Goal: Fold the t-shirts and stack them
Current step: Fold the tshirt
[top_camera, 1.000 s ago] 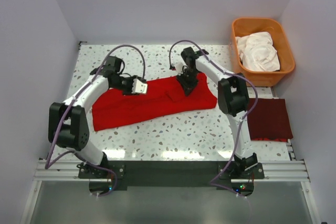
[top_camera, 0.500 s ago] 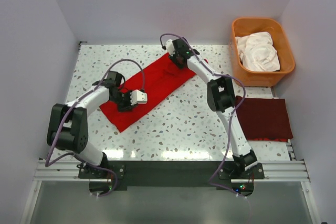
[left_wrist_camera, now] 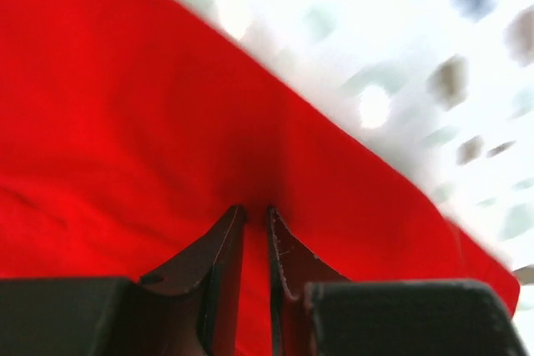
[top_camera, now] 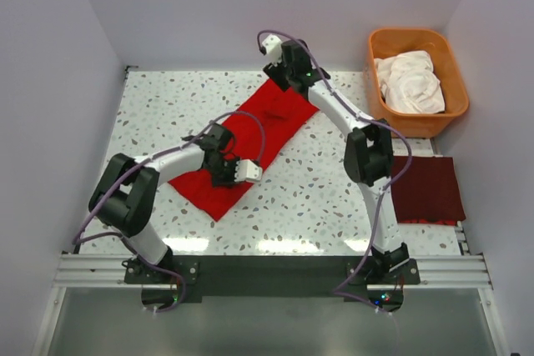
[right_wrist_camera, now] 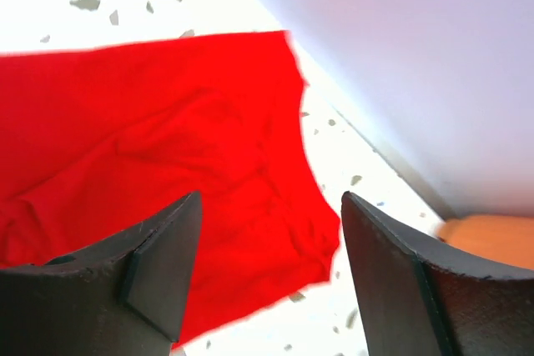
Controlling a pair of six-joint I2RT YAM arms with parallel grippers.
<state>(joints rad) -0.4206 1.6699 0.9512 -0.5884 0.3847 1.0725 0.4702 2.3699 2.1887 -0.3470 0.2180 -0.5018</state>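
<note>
Partly covered, blurred up close, red t-shirt (top_camera: 279, 127): left jaws narrow, pinching its cloth; right jaws wide, empty.

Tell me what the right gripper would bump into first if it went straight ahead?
Most likely the red t-shirt. The right gripper is open and aimed at the shirt's end near the back wall, nothing in between. The gap is hard to judge.

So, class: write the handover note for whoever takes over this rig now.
Left gripper: shut on the red t-shirt, near end.
Right gripper: open, near its far end, holding nothing.
Red t-shirt: a long strip, diagonal on the table.
Maroon t-shirt: folded flat at the right edge.
White t-shirts: bunched in the orange tub.
Done: maroon folded.
Left: finish red, stack it, then the whites.
</note>
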